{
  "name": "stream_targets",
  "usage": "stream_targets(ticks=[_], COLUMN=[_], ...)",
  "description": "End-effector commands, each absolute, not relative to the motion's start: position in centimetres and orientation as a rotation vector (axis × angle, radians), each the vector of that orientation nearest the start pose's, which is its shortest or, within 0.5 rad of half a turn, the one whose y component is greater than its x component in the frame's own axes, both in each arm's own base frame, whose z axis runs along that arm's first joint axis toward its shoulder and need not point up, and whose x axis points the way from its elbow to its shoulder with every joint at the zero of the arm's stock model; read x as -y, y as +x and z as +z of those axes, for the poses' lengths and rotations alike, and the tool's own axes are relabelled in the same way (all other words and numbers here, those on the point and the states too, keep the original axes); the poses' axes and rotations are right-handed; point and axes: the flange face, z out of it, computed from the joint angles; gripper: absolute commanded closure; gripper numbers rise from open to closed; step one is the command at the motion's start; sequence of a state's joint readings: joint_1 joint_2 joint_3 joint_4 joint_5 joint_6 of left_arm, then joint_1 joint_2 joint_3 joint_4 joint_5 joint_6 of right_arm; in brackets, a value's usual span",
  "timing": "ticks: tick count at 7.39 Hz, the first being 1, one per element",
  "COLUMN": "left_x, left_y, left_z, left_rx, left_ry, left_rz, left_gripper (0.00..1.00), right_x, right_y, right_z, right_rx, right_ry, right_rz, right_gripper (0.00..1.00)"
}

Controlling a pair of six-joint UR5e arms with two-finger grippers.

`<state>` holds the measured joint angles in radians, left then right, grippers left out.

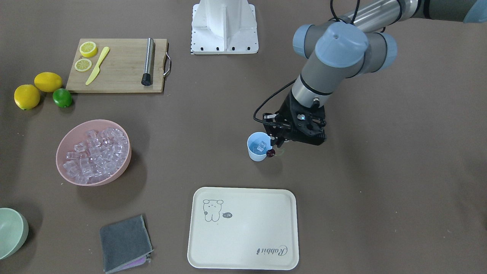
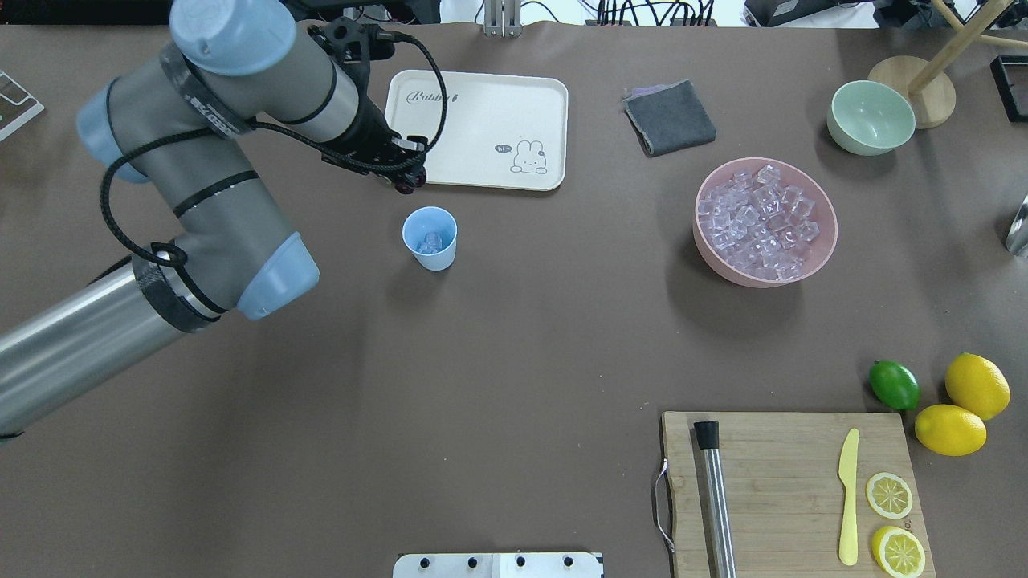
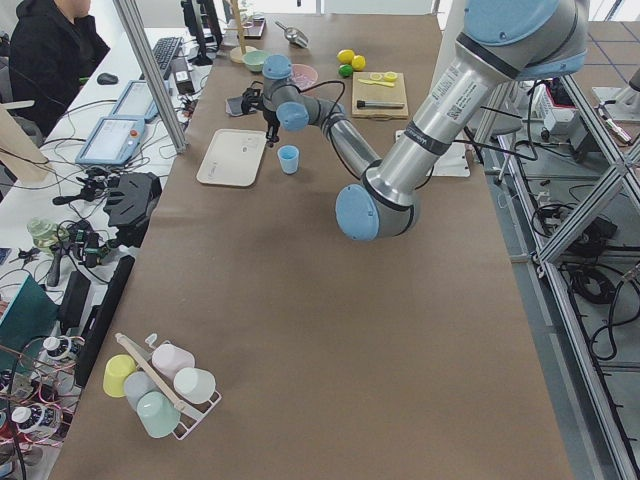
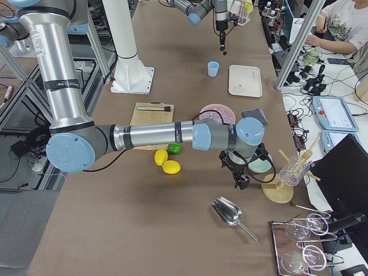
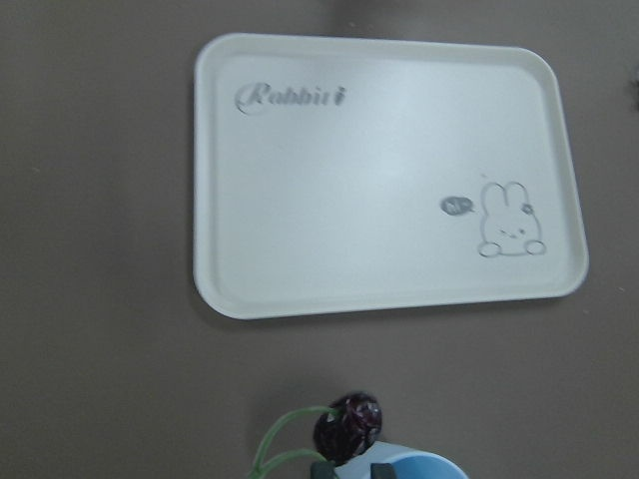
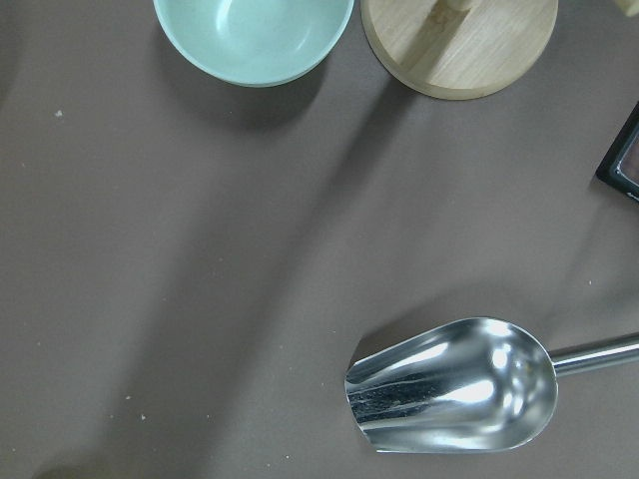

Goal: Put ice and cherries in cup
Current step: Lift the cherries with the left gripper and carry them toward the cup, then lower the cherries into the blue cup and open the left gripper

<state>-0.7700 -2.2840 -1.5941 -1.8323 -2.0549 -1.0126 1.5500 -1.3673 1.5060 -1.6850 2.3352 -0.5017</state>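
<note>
Brown tabletop (image 1: 380, 198), cluttered lab around. Left fingers (image 1: 277, 142) clenched on cherries (image 1: 270, 153), stems up, fruit hanging down by upright cup (image 1: 255, 154) holding ice (image 1: 261, 146). Right fingers (image 4: 244, 183): cannot tell.

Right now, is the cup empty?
No: ice lies inside the cup; the cherries hang from the left gripper, not in it.

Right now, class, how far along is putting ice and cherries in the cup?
Done: ice lies in the light-blue cup. In hand: the left end effector holds the cherries in the air beside the cup's rim. Left: bring them over the cup and release.
</note>
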Motion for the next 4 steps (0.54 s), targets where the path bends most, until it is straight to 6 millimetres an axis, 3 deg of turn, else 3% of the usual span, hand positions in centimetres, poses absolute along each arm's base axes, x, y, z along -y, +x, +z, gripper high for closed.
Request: stream_targets(ticks=[1, 3, 4], left_x=[52.1, 51.9, 51.7], left_y=[47.5, 47.6, 48.0], left_z=[18.5, 19.5, 19.6], left_rx=[-1.020, -1.004, -1.003], left_ry=[0.267, 0.263, 0.263], left_rz=[0.051, 0.046, 0.058], left_gripper=[1.00, 1.00, 0.84], right_x=[57.6, 57.5, 57.4], right_y=[4.9, 5.0, 4.9], right_z=[59.7, 59.8, 59.9], right_rx=[0.747, 0.745, 0.746], right_ry=[0.200, 0.200, 0.201], right_rz=[-0.508, -0.512, -0.513], right_gripper=[0.01, 0.01, 0.01])
